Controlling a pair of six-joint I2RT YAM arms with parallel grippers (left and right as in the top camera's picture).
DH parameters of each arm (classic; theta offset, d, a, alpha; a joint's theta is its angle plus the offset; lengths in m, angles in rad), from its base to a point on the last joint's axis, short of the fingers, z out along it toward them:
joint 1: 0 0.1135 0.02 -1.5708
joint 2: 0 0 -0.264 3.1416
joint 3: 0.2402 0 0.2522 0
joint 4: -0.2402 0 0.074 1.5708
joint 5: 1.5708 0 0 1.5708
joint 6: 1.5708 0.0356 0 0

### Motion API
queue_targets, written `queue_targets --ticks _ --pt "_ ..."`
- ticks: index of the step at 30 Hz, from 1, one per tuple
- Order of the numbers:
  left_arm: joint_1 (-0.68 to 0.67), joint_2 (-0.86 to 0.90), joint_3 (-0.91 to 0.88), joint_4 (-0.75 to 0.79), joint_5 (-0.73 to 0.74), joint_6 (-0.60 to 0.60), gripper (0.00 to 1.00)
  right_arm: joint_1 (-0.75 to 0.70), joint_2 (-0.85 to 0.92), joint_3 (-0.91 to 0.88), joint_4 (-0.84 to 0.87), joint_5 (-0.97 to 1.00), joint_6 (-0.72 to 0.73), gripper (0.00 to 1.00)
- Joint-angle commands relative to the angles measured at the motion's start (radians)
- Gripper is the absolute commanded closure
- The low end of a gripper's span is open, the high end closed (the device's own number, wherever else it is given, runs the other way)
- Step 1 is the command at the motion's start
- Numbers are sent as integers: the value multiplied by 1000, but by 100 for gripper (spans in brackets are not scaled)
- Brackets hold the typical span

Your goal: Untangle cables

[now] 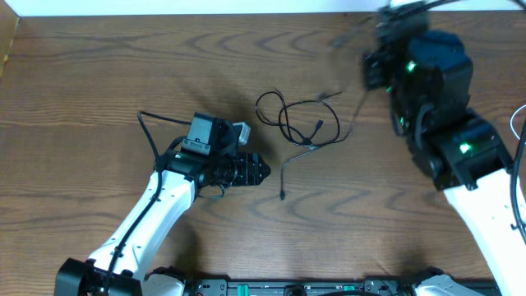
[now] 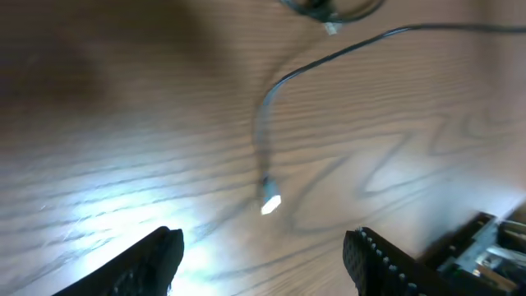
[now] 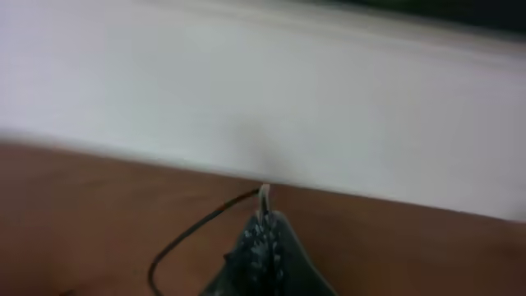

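The cables (image 1: 289, 120) lie as loose thin black loops on the wooden table (image 1: 99, 74), mid-table. One tail (image 1: 284, 174) runs toward the front and ends in a small plug (image 2: 269, 203). My left gripper (image 1: 261, 170) sits just left of that tail, open and empty; in the left wrist view its fingers (image 2: 156, 261) straddle bare wood below the plug. My right gripper (image 3: 265, 224) is raised at the back right (image 1: 374, 70), shut on a black cable's plug end (image 3: 264, 196), which pokes out of the fingertips. That cord (image 1: 357, 115) trails down to the loops.
A white wall or board (image 3: 288, 107) runs along the table's far edge, close ahead of the right gripper. The robot base rail (image 1: 296, 288) lines the front edge. A white cord (image 1: 518, 123) hangs at the far right edge.
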Motion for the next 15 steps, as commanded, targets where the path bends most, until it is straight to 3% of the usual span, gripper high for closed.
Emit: queue_targets --ticks 1,8,15 --pt "-3 3 8 -14 -59 14 33 -119 -14 10 109 363 -129 99" --pt "-3 3 8 -17 -59 14 33 -326 -38 10 338 366 -106 99" --pt "-3 3 8 -17 -59 13 33 -418 -4 9 140 335 -90 99"
